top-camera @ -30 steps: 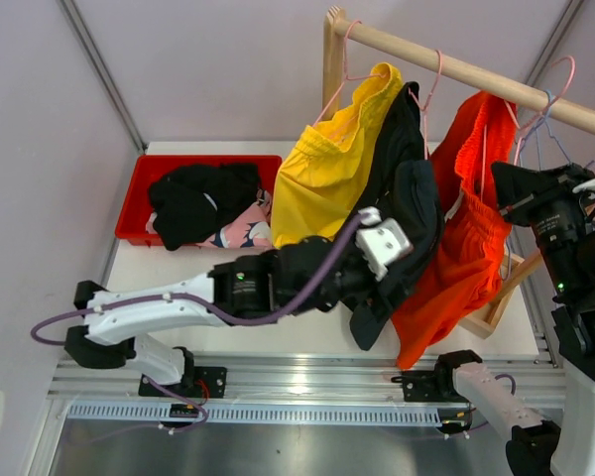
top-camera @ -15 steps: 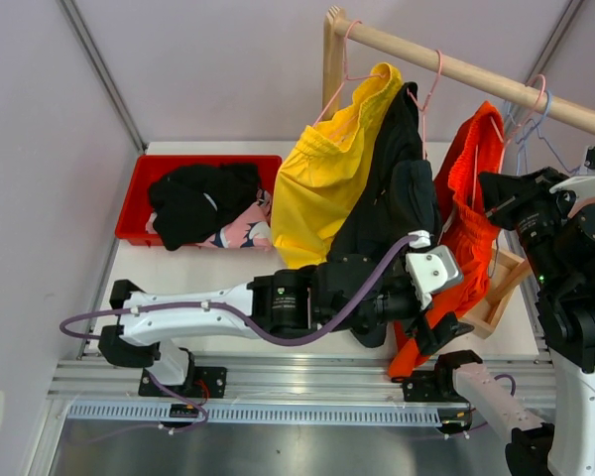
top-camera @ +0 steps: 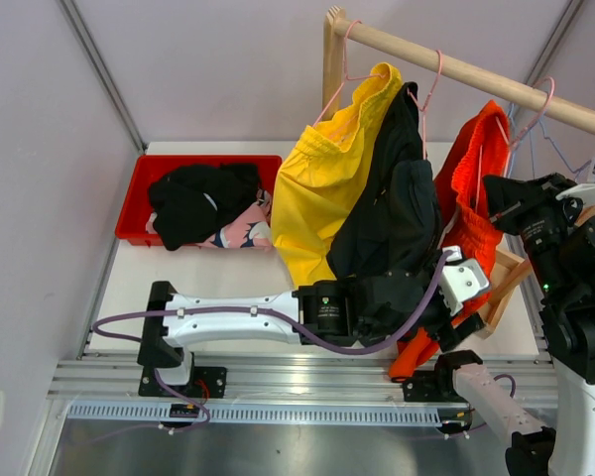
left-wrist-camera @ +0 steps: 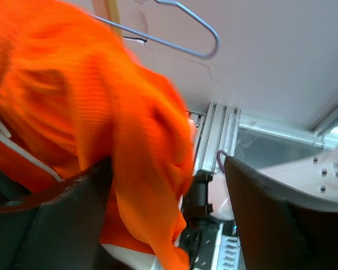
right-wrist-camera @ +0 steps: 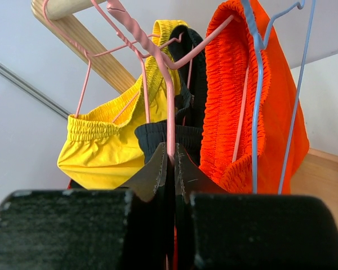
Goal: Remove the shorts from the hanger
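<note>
Three pairs of shorts hang from the wooden rail (top-camera: pixel 456 67): yellow shorts (top-camera: pixel 327 169), black shorts (top-camera: pixel 397 198) and orange shorts (top-camera: pixel 471 198). My left gripper (top-camera: pixel 446 327) is at the lower part of the orange shorts. In the left wrist view its jaws stand wide, and a fold of the orange shorts (left-wrist-camera: pixel 73 101) hangs between them at my left gripper (left-wrist-camera: pixel 169 214). My right gripper (right-wrist-camera: pixel 170 160) is shut on the wire of a pink hanger (right-wrist-camera: pixel 170 112), beside the orange waistband (right-wrist-camera: pixel 231 84). From above, my right gripper (top-camera: pixel 498 193) is at the orange shorts' right side.
A red bin (top-camera: pixel 149 169) at the back left holds a black pair (top-camera: pixel 198 198) and a pink patterned pair (top-camera: pixel 240 230). A blue hanger (right-wrist-camera: pixel 256 112) hangs by the orange shorts. The rack's wooden base (top-camera: pixel 506 288) lies at the table's right.
My left arm has swept right from the black shorts to the bottom of the orange shorts, and its jaws have narrowed slightly. The orange shorts and right gripper have shifted a little.
</note>
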### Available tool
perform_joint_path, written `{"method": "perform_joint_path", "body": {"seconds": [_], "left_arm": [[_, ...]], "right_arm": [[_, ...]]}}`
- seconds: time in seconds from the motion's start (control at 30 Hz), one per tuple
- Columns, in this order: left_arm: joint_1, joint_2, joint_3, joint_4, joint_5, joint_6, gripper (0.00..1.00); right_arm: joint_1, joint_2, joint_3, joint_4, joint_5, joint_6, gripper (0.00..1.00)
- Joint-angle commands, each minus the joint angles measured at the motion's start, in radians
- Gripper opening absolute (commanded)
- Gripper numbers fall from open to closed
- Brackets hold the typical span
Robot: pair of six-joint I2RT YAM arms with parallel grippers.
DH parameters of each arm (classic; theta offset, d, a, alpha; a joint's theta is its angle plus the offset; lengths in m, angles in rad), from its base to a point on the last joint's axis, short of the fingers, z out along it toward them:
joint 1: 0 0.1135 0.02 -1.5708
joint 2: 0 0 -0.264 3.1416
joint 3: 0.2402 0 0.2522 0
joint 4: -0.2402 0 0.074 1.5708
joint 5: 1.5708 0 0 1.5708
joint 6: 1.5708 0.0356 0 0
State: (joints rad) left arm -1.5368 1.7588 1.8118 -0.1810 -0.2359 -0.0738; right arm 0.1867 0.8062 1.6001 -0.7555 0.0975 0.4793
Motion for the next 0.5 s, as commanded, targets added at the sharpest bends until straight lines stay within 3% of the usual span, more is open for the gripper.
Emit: {"method": "perform_joint_path", "body": {"seconds": [0.0,0.03,0.1,0.13,0.23,0.47], "left_arm": [[0.032,-0.009,0.018,0.098,-0.034,-0.004,0.74],[0.040,-0.010,0.015,0.106,-0.037,-0.004,0.58],[0.043,-0.013,0.003,0.126,-0.040,-0.004,0.39],[0.044,-0.015,0.004,0.133,-0.043,-0.003,0.25],[0.044,-0.027,-0.009,0.149,-0.036,-0.004,0.00],[0.018,-0.106,-0.117,0.175,-0.035,-0.043,0.00]], "right_arm": [[-0.001,-0.022,0.014,0.081,0.007,0.012,0.00],[0.000,-0.024,0.012,0.079,0.004,0.012,0.00],[0.000,-0.029,0.006,0.076,0.002,0.015,0.00],[0.000,-0.033,0.003,0.077,0.004,0.016,0.00],[-0.003,-0.038,-0.011,0.082,0.004,0.019,0.00],[0.000,-0.035,-0.034,0.099,0.016,0.012,0.00]]}}
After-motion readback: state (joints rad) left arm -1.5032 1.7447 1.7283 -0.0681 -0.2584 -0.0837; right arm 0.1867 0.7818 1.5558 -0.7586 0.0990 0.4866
